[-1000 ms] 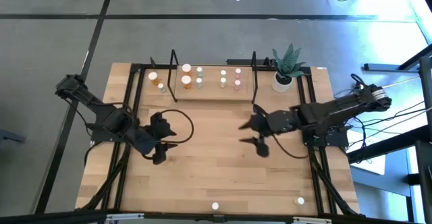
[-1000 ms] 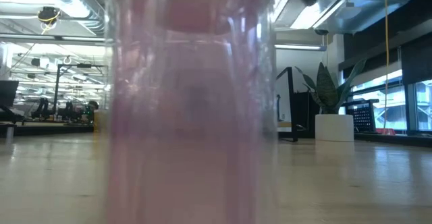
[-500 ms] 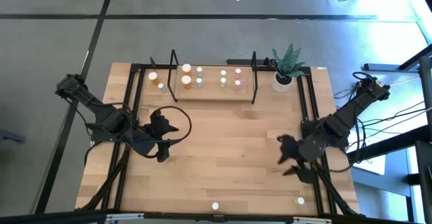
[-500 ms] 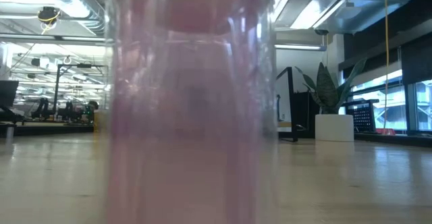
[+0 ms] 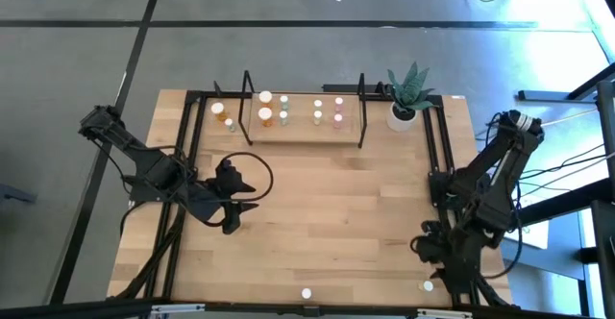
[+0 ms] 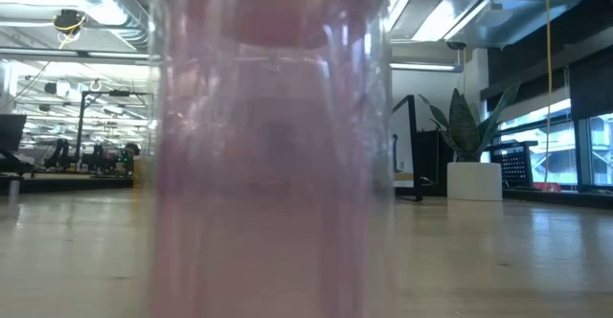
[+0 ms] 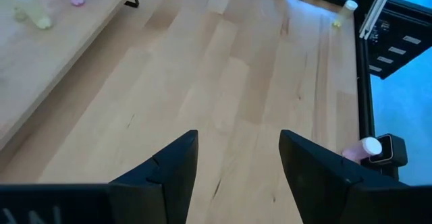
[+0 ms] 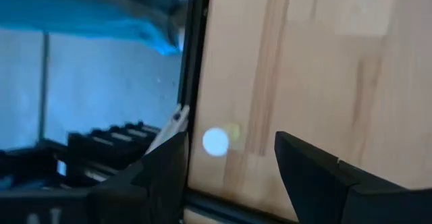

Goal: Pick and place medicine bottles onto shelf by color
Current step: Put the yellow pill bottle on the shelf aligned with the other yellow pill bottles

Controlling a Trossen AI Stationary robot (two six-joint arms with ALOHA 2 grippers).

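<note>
Most of the little medicine bottles (image 5: 284, 110) already stand on the shelf (image 5: 303, 127) at the far side of the counter (image 5: 317, 223), in small groups with white caps. Four bottles are not there yet: an orange one and a bluish one just left of the shelf, and two at the near edge. One has a yellowish body and a white cap (image 8: 216, 142) and stands at the near right corner of the counter, close to the black edge frame (image 8: 194, 69). The other is a pink bottle (image 5: 307, 294) at the middle of the near edge, right in front of the low camera, so it fills most of that view. The right tool (image 5: 430, 252) hangs just above the near right corner, close to the yellowish bottle, with its two fingers spread apart and nothing between them. The bottle shows a little to one side of the gap, not in it. So the step in hand looks like reaching for that bottle. Next, the right tool would likely need to line up over the cap, go down, and squeeze gently, since the bottle is small and could tip. The left tool (image 5: 233, 207) waits on the left side of the counter, spread open and empty. A plant in a white pot (image 5: 403, 115) stands at the far right, beside the shelf.
</note>
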